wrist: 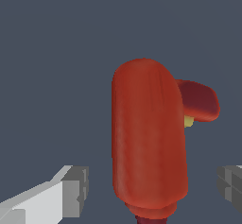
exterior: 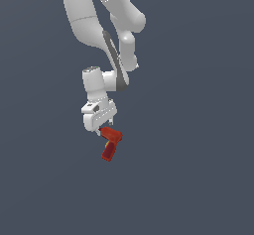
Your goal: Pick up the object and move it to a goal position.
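The small red drill-shaped toy (exterior: 111, 143) lies on the dark grey floor, its darker red handle pointing toward the bottom of the exterior view. In the wrist view the toy's red body (wrist: 147, 138) fills the middle, with the darker handle and a yellowish trigger spot (wrist: 188, 121) to one side. My gripper (exterior: 100, 130) is right above the toy's nose end. In the wrist view the gripper (wrist: 153, 187) is open: its two grey fingertips (wrist: 75, 190) stand on either side of the body, with a gap on each side.
A flat dark grey floor (exterior: 198, 179) spreads all around. The white arm (exterior: 94, 26) reaches down from the top of the exterior view. No other objects or marker show.
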Robot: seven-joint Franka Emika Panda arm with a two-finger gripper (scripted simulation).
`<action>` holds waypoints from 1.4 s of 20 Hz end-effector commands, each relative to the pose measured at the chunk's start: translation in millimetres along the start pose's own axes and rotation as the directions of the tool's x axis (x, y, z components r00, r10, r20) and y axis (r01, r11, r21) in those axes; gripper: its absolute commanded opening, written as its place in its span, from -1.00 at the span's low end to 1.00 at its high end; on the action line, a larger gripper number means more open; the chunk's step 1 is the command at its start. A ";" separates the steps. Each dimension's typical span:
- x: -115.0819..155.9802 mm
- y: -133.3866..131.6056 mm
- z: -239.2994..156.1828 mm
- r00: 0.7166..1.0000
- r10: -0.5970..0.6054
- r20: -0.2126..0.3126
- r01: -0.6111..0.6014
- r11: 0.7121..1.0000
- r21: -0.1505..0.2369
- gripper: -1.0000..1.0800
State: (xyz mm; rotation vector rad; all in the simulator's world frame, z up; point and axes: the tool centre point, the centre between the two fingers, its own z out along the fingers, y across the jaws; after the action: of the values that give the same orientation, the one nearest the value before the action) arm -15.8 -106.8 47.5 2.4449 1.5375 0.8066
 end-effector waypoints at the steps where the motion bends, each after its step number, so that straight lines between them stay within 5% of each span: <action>1: 0.3 -0.8 8.5 1.000 -0.002 0.000 0.002 1.000 0.000 1.00; 8: 0.7 -0.2 21.0 1.000 -0.003 -0.002 0.003 1.000 -0.001 1.00; 9: 0.7 -0.2 21.0 1.000 -0.003 -0.002 0.003 1.000 -0.001 -1.00; 28: 22.5 4.6 5.0 1.000 -0.006 -0.002 0.006 1.000 -0.006 -1.00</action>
State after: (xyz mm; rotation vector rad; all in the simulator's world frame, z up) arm -4.4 -93.1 45.4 2.4409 1.5393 0.8076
